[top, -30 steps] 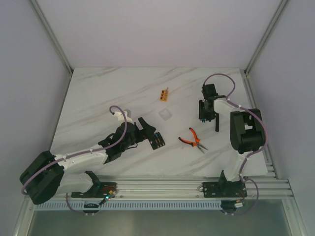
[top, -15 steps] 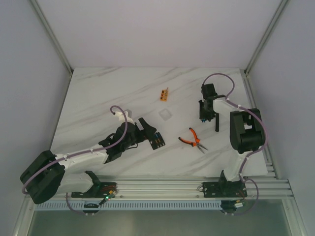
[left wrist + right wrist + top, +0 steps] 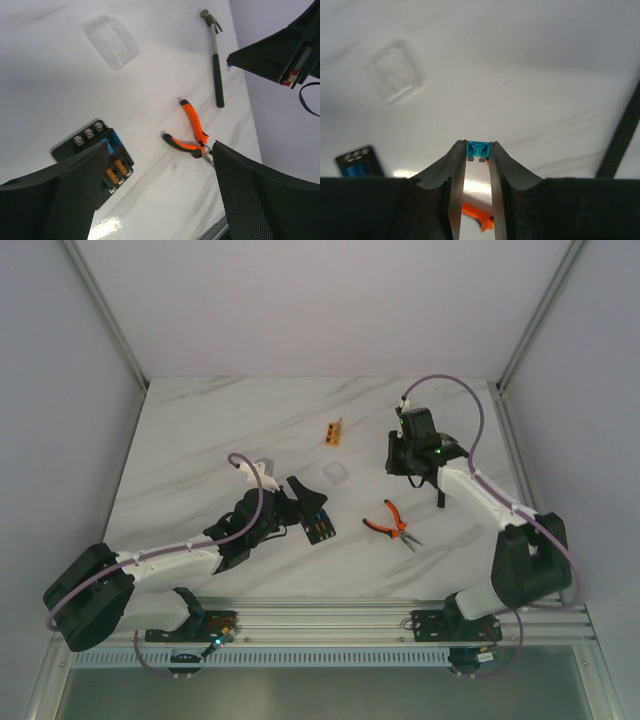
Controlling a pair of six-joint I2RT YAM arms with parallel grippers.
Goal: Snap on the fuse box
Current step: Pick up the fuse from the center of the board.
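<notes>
Setting: a robotics lab test cell. Evidence:
- White marble-patterned desk (image 3: 200,440) boxed in by plain pale panels (image 3: 300,300) on aluminium corner posts (image 3: 105,310).
- Slotted aluminium rail (image 3: 330,615) along the near edge, with two white-and-black arms bolted to it: left arm (image 3: 170,560) and right arm (image 3: 480,495).
- Lilac cable (image 3: 440,378) looped loosely along each arm; small green indicator light (image 3: 217,643) at the rail.
- Only small workshop pieces on the desk: orange-handled pliers (image 3: 393,523), hammer (image 3: 217,75), black fuse box (image 3: 318,525), clear plastic cover (image 3: 335,474), small orange block (image 3: 335,431).
- Lighting flat and even.
</notes>
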